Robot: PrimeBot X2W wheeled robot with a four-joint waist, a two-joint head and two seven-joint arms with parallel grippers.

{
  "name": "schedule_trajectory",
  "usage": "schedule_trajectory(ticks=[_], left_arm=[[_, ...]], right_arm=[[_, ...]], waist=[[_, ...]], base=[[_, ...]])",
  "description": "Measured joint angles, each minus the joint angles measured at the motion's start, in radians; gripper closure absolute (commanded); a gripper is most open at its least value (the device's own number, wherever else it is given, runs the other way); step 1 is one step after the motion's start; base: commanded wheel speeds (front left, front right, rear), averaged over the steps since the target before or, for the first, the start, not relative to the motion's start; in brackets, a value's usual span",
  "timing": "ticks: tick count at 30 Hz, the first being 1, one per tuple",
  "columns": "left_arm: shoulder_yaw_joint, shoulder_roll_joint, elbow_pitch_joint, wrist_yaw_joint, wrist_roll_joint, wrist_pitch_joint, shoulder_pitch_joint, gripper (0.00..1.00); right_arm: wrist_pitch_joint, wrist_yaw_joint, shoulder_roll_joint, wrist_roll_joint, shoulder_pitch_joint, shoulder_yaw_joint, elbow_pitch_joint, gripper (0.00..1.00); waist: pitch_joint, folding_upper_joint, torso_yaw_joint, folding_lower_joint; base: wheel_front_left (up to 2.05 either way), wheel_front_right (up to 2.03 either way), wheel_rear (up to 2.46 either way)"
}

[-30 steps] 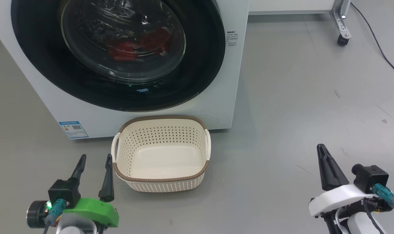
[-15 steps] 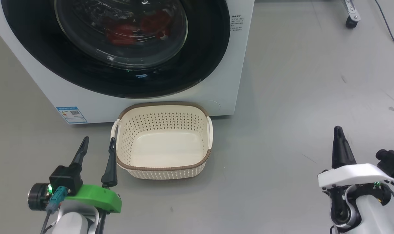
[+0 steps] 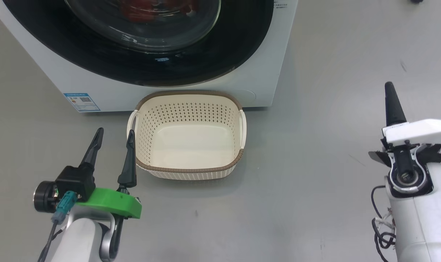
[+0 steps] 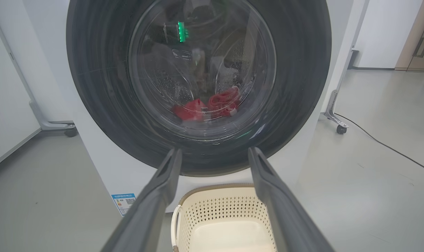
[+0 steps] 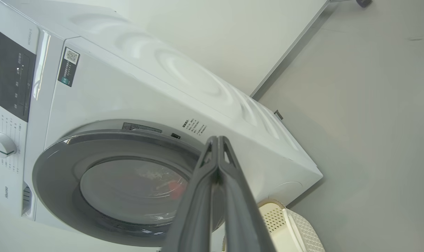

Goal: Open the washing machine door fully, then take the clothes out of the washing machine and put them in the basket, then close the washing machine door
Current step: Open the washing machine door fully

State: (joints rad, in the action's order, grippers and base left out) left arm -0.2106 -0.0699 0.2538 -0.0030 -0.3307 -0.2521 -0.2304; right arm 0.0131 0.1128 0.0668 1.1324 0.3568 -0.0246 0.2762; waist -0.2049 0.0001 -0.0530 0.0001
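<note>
The washing machine [image 3: 260, 72] stands on the grey floor [image 3: 315, 163] with its front turned to us. Its door [image 3: 220, 54], round with a wide black rim, stands slightly off that front, so we judge it ajar and the first step of the task not yet done. Through the glass we see the clothes [image 4: 212, 106], red, lying at the bottom of the drum. The basket [image 3: 191, 93] stands empty on the floor just before the lower edge of the machine's front, under the door. The coming move, as we judge, turns on the door's rim, and here the two arms differ. The left gripper [image 3: 116, 131] is low, just beside the left handle of the basket, its fingers spread wide with nothing between them; it points at the lower half of the door from the front. The right gripper [image 3: 389, 91] is well off to the right of the machine's front right corner, its fingers pressed together on nothing. From it the door lies forward and to the left, and in the right wrist view its tips line up with the right side of the rim. We think this arm is better placed to catch that edge, but we cannot make out a handle or the hinge side.
</note>
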Motion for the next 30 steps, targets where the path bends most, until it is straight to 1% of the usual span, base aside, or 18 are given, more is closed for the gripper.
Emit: schedule_trajectory(ticks=[11,14,19,27,28,30], left_arm=[[-0.02,0.02,-0.037,-0.004,0.01,0.0,-0.061,0.0],[-0.023,0.021,-0.045,-0.012,0.01,0.0,-0.075,0.0],[-0.029,0.026,-0.066,-0.012,0.01,0.0,-0.1,0.0],[-0.052,0.034,-0.081,-0.023,0.01,0.0,-0.143,0.0],[-0.054,0.034,-0.082,-0.025,0.01,0.0,-0.148,0.0],[-0.059,0.036,-0.086,-0.025,0.01,0.0,-0.158,0.0]], right_arm=[[-0.195,-0.002,0.008,0.226,0.219,-0.067,0.014,1.0],[-0.241,-0.025,0.026,0.26,0.28,-0.076,0.018,1.0],[-0.313,-0.065,0.063,0.299,0.391,-0.083,0.027,1.0],[-0.419,-0.125,0.115,0.318,0.544,-0.06,0.057,1.0],[-0.432,-0.126,0.123,0.319,0.56,-0.057,0.063,1.0],[-0.455,-0.145,0.138,0.319,0.588,-0.049,0.074,1.0]], waist=[[-0.092,0.0,-0.055,0.0],[-0.119,-0.0001,-0.074,0.0],[-0.167,0.0,-0.106,0.0001],[-0.241,0.0,-0.158,0.0001],[-0.25,0.0,-0.164,0.0001],[-0.266,0.0,-0.178,0.0001]], base=[[0.0,0.0,0.0],[0.0,0.0,0.0],[0.0,0.0,0.0],[0.0,0.0,0.0],[0.0,0.0,0.0],[0.0,0.0,0.0]])
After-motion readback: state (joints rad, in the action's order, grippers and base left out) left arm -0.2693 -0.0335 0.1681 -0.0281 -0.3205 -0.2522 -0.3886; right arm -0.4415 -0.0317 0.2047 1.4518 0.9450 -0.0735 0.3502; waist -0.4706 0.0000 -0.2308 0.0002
